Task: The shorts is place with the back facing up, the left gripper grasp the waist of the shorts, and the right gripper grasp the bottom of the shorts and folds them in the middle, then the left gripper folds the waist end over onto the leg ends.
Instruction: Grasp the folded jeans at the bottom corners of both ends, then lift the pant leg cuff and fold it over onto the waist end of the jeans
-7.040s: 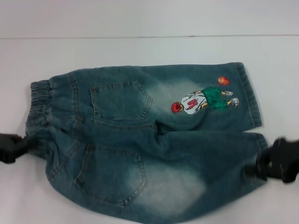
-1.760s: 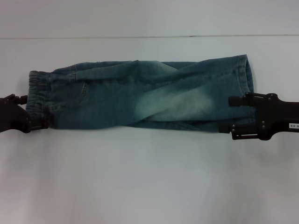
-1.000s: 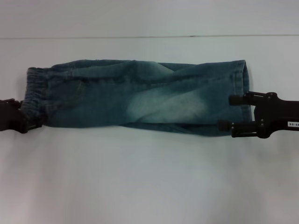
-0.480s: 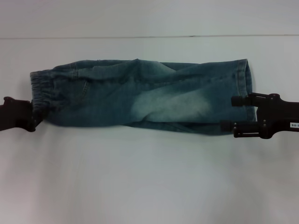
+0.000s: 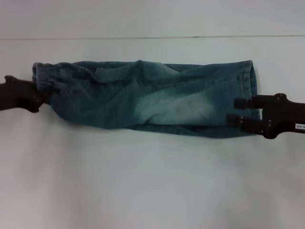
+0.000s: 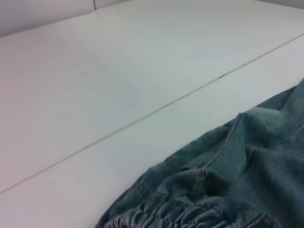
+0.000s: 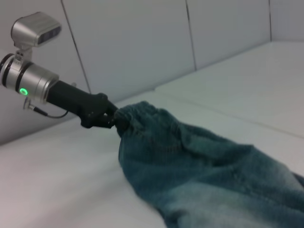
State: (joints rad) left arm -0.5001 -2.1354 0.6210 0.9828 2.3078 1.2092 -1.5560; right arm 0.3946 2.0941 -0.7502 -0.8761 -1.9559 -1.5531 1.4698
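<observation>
The shorts [image 5: 147,102], folded lengthwise, lie across the table [image 5: 152,181]. The waist [image 5: 44,76] is pinched and raised by the left gripper [image 5: 38,95] for folding over; the right gripper [image 5: 234,110], parted, hovers above the leg ends [image 5: 249,90].

Folded shorts [image 5: 152,102] lie lengthwise across the table [image 5: 152,181], waist [image 5: 44,76] at the left gripper [image 5: 40,93], leg ends [image 5: 248,93] beside the right gripper [image 5: 236,110].
</observation>
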